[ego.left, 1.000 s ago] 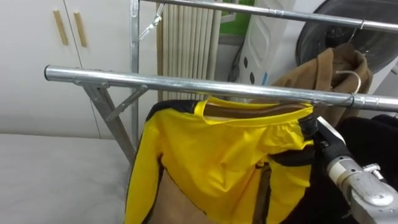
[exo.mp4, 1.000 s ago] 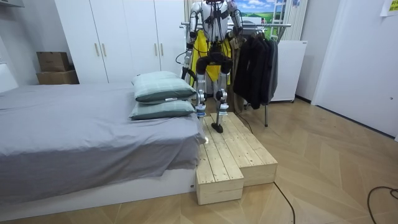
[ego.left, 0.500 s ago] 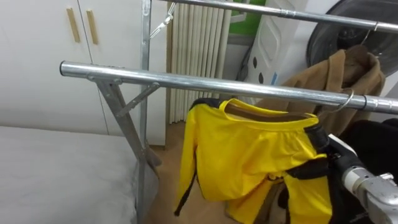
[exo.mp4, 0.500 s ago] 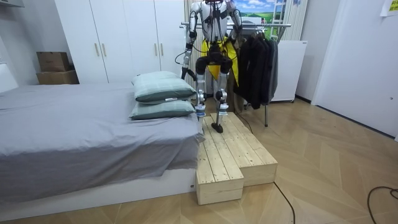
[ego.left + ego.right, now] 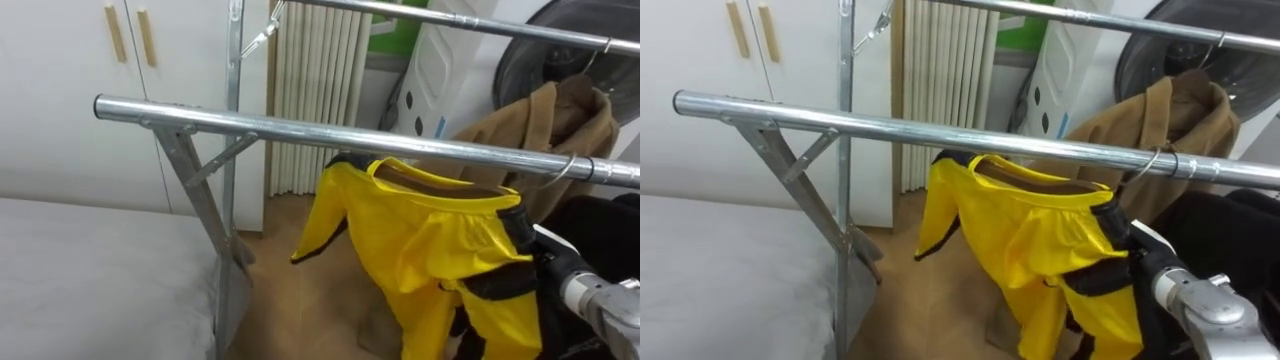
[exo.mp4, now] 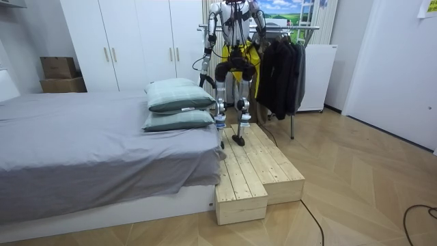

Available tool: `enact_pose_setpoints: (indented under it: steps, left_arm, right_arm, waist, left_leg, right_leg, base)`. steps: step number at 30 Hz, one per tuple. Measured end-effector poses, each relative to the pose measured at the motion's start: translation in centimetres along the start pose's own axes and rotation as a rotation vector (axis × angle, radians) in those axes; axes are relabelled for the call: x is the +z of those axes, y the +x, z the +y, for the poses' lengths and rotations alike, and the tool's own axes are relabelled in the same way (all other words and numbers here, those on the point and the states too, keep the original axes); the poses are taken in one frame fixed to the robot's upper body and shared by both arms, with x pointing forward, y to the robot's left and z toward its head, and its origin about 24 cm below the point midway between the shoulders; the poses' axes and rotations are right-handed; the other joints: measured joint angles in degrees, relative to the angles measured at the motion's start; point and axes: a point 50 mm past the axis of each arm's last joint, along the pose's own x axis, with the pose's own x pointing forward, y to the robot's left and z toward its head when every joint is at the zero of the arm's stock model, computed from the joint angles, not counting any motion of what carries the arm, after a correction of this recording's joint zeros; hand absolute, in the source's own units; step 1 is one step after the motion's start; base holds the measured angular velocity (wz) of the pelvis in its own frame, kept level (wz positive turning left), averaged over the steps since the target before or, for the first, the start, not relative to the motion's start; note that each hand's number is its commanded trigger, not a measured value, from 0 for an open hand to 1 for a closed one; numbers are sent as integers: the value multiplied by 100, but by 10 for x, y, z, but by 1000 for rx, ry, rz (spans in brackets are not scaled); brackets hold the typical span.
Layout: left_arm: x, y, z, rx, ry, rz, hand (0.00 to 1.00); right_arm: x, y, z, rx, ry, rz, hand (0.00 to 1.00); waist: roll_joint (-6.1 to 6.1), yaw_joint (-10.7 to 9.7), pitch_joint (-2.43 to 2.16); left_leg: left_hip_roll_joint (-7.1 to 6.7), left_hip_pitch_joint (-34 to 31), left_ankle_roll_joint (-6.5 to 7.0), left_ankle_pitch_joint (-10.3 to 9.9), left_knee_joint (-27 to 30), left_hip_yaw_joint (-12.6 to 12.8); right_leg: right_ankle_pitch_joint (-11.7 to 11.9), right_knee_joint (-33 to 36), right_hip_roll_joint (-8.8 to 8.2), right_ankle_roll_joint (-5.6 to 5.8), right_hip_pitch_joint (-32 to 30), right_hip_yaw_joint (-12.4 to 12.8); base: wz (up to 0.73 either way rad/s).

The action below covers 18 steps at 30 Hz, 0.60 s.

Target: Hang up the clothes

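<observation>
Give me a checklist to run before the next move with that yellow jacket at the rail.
1. Jacket on hanger: ok, the collar sits over it.
2. Right hand hold: ok, closed on the jacket's shoulder at the right.
3. Hanger hooked on front rail: cannot tell; a hook sits on the rail at the jacket's right, but whose it is is unclear.
4. Free rail to the left: ok, bare to its end.
5. Dark clothes at right: cannot tell whether they touch the jacket.
6. Footing: ok, the robot stands on the wooden platform at the rail.
</observation>
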Motion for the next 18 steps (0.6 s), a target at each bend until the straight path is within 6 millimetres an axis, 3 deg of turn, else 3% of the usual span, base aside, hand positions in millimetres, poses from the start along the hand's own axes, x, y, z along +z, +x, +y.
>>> enact_pose_setpoints:
  steps: [5, 11, 18]
  left_arm:
    - [1, 0, 0, -4, 0, -3, 0]
    - [1, 0, -2, -29, -14, -3, 0]
    - [3, 0, -4, -36, -23, -8, 0]
  right_arm:
    - [-4, 0, -1, -21, 4, 18, 0]
    - [-8, 0, -3, -44, -14, 35, 0]
    - [-11, 1, 0, -51, -69, 66, 0]
  waist:
    - [11, 4, -9]
    - [81, 12, -58]
    - [131, 23, -33]
  left_leg:
    - [-9, -7, 0, 0, 16, -12]
    - [-14, -5, 0, 0, 14, -29]
    - [8, 12, 0, 0, -17, -2]
  right_leg:
    - [6, -41, -10, -9, 1, -6]
    - [24, -47, -15, -35, 14, -3]
    - [25, -34, 10, -37, 9, 35]
  base:
    - [0]
    - [0]
    - [-1]
